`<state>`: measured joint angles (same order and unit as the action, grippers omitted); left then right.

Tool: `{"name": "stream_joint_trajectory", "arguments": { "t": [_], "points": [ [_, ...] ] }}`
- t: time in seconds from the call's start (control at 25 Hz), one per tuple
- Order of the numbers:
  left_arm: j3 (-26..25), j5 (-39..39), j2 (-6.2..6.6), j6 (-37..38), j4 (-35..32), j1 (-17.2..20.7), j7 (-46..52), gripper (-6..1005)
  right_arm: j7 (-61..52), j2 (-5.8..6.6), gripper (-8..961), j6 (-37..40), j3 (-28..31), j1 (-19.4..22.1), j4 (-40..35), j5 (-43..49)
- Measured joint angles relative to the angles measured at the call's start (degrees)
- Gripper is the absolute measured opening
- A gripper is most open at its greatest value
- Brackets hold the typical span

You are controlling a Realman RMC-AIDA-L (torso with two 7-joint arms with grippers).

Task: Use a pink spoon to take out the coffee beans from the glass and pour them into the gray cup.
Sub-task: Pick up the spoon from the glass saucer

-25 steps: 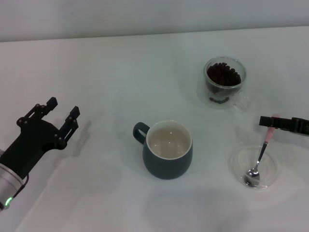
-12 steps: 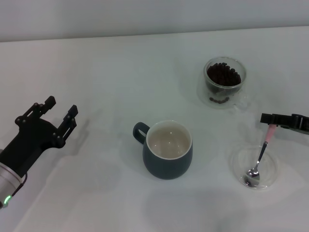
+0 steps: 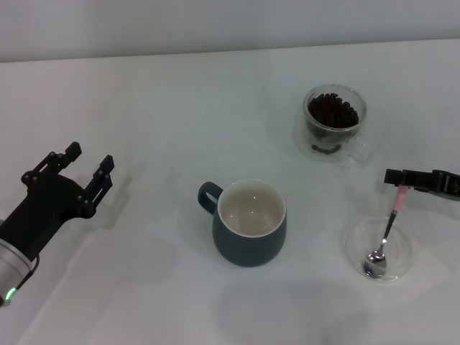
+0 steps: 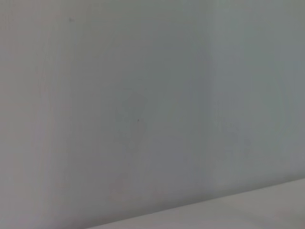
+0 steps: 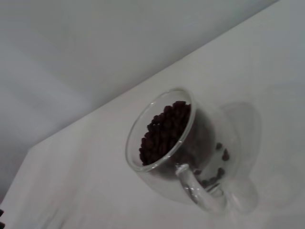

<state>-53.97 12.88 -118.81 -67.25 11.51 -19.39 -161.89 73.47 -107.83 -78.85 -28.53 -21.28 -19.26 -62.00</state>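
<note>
- The right gripper [image 3: 394,177] came in from the right edge of the table, and its dark tip sat right at the top end of the spoon [image 3: 384,230].
- The spoon's long line ran from that pink end, nearest the gripper, down toward the front edge, where its shiny bowl lay in a flat clear dish [image 3: 359,260].
- I could not tell if the right gripper's grip was closed on the pink handle or just beside it.
- The right arm was much nearer the spoon than the left one.
- The left gripper [image 3: 88,171] hung by the left edge, well apart from everything, with its two fingers spread wide and nothing in them.
- The spoon was thin, with a pale pink handle and a metal neck and bowl. The bowl looked empty.
- The glass [image 3: 334,123] stood toward the back right of the table, behind the dish.
- It was clear, with a clear handle, and the beans [image 5: 164,130] filled it close to the rim. They were small, dark and oval.
- The cup [image 3: 249,223] stood near the middle of the table, its handle toward the left edge. Its pale inside looked empty, so I think no beans had gone in yet.
</note>
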Motion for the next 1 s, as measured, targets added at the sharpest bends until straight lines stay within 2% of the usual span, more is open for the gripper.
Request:
{"name": "stream_joint_trajectory", "arguments": {
  "t": [0.88,1.0],
  "points": [
    [0.01,0.13,0.11,-0.04,0.0,-0.32,0.0,575,0.0,-0.33,450,0.55,-0.31,-0.57,0.09,0.27],
    [0.01,0.13,0.16,-0.07,0.0,-0.3,0.0,574,-0.06,-0.47,401,0.65,-0.34,-0.67,-0.06,0.29]
  ]
}}
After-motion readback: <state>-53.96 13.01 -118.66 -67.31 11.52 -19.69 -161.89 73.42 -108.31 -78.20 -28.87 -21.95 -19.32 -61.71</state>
